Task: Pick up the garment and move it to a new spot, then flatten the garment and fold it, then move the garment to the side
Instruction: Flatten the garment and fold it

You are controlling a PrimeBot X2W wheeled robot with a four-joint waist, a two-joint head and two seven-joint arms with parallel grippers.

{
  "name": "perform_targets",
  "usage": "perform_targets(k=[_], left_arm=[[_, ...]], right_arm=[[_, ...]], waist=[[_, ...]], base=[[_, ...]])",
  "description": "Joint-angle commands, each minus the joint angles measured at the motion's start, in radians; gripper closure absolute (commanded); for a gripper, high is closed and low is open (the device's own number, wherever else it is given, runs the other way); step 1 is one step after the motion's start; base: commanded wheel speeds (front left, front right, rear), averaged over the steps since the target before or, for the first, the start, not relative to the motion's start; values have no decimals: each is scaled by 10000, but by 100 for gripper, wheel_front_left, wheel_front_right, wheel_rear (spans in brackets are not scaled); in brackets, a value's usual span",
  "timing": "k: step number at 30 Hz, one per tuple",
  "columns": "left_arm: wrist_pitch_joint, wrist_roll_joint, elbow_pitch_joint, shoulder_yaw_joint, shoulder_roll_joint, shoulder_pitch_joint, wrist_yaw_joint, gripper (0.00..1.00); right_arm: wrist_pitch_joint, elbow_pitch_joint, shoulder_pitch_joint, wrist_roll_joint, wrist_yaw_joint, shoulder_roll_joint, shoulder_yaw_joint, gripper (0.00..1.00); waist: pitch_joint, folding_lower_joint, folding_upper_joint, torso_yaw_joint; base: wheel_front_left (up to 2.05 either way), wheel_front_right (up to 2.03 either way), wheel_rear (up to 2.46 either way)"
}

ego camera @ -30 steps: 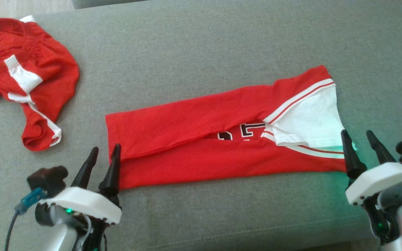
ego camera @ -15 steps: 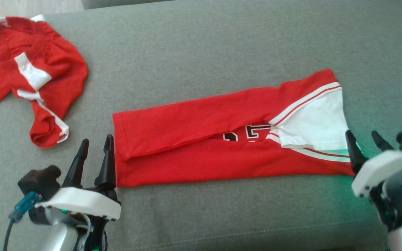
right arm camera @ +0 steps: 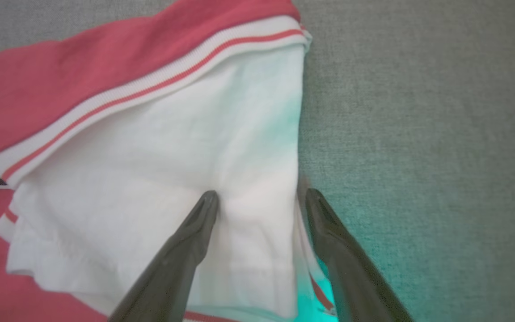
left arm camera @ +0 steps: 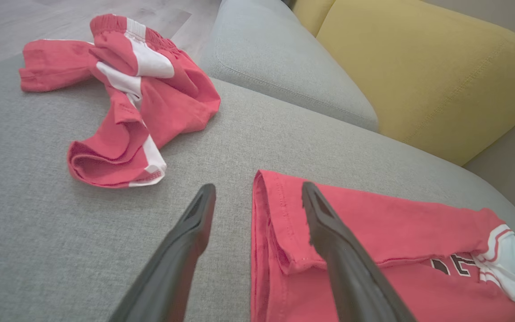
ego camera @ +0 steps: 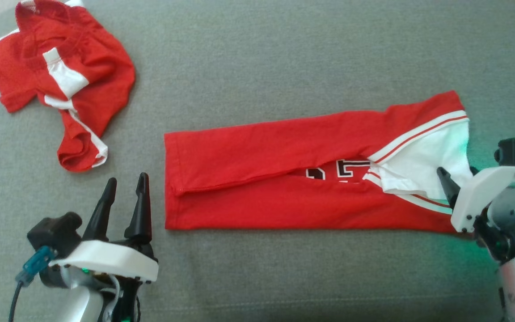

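On grey sofa seat [ego camera: 257, 53]: left gripper [ego camera: 127, 177] spread wide, empty, just beside hem of folded red garment [ego camera: 284, 179]; right gripper [right arm camera: 261, 193] spread wide over white sleeve [right arm camera: 172, 156] edge.

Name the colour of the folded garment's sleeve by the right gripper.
White sleeve with red-striped trim, clearest in the right wrist view.

— What's that lying off at the far left?
— A crumpled red garment with white panels [ego camera: 67, 85], bunched up on the grey sofa seat [ego camera: 257, 58].
— And behind the seat?
— A grey back cushion [left arm camera: 275, 58], with a yellow cushion [left arm camera: 418, 67] just beside it.
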Motion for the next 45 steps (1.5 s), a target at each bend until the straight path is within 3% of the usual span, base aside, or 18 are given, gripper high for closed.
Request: perform_targets(k=[1,7,9,12,21,31,45], left_arm=[[-95,64,-323,319,113,-317,33,0],[-100,76,-322,330,144,-403,68,0],[-108,69,-306,348,159,-419,72,0],[-120,59,-294,386,192,-454,75,0],[-90,109,-442,456,320,-596,182,0],[39,144,-708,435,423,-516,351,0],[64,70,-620,344,403,-557,330,0]], right_arm=[[37,-243,-422,91,65,-249,212,0],[264,258,-693,384,65,-207,640,2],[255,348,-731,489,65,-220,824,53],[114,434,-799,579,65,-263,1003,100],[-615,309,-1173,518,65,-671,767,100],[-412,-1111,-505,613,65,-1636,-12,100],[221,-4472,715,1372,65,-590,1843,100]], waist=[[79,0,0,63],[217,0,0,151],[236,0,0,147],[278,0,0,102],[343,0,0,-350],[204,0,0,-964],[-14,0,0,-1004]], base=[[0,0,0],[0,0,0],[0,0,0],[0,0,0],[0,0,0],[0,0,0],[0,0,0]])
